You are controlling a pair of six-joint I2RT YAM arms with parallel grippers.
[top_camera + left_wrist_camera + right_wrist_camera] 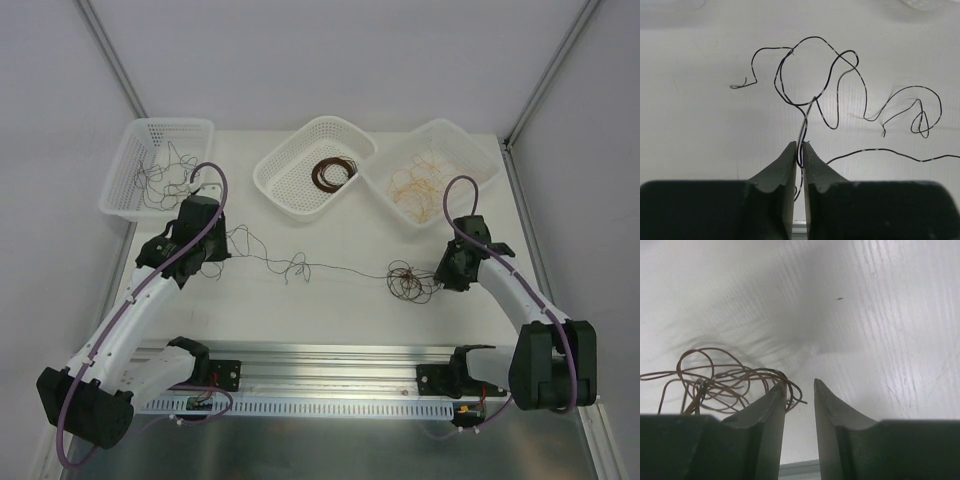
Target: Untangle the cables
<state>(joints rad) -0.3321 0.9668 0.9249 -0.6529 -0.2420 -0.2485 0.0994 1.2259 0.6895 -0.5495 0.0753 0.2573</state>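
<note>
Left claw [799, 149] clamped on black cable [812, 37], right claw [800, 390] apart beside brown tangle [720, 382]

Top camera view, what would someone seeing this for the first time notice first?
A thin black cable is strung across the middle of the white table, its left end pinched in the left hand. It runs toward a brown tangle lying beside the right hand, whose fingers stand apart. Three white mesh baskets line the far edge, each holding wire.
</note>
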